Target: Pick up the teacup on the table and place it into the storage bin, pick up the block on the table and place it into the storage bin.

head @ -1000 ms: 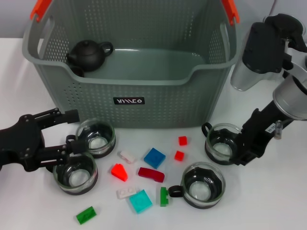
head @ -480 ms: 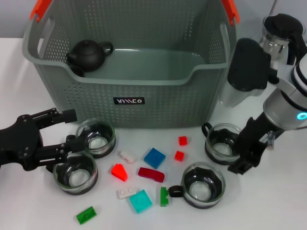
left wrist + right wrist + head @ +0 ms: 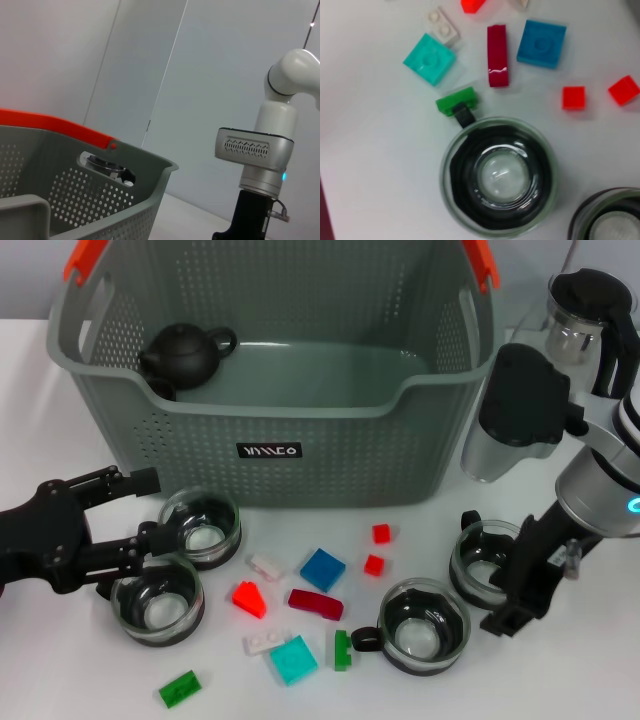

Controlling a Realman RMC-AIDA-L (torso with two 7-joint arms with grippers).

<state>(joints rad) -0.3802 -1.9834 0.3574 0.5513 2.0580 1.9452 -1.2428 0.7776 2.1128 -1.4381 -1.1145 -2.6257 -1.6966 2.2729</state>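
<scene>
Four glass teacups with dark inserts stand on the white table (image 3: 90, 680) before the large grey-green perforated storage bin (image 3: 300, 430) — two at the left end effector (image 3: 148, 510), whose fingers stand apart well above the teacups. The right end effector (image 3: 510, 585) sits low against the rightmost teacup (image 3: 483, 562); whether its fingers are parted or clamped I cannot tell. Small coloured blocks — a blue square block (image 3: 322, 569) and a dark red bar block (image 3: 316, 604) among them — lie scattered between the cups.

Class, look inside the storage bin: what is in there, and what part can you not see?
A black teapot sits in the storage bin's far left corner. The near floor is hidden behind its front wall.
</scene>
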